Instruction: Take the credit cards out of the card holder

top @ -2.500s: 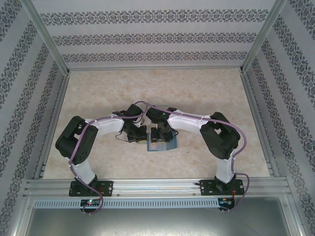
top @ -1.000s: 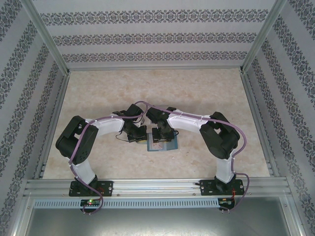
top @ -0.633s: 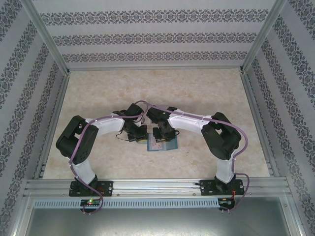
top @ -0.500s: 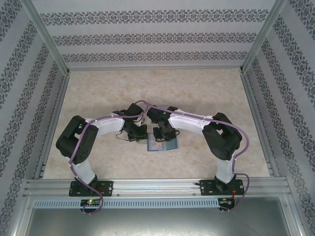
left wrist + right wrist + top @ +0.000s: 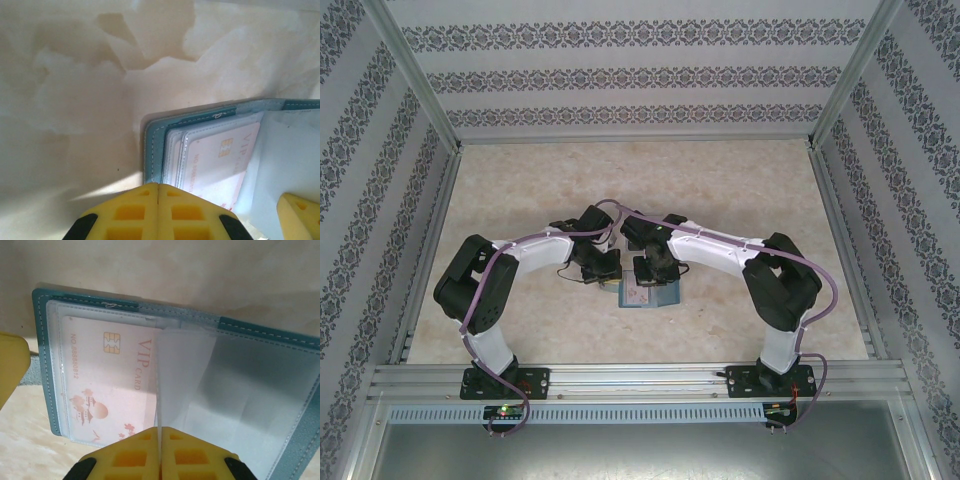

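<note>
Both claws now sit clenched: right claw [image 5: 160, 432] newly grips the clear sleeve [image 5: 182, 370] of the card holder [image 5: 43, 365], left claw [image 5: 158, 189] rests at its corner; card [image 5: 100, 390] still inside.

Marbled table [image 5: 520, 200]; open card holder [image 5: 665, 298], prob. flat.

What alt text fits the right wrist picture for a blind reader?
The right gripper pinches a clear sleeve of the open teal card holder; a pink VIP card lies inside it, on a marbled table.

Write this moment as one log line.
left end effector shut | right end effector shut on clear plastic sleeve | pale card in teal holder
</note>
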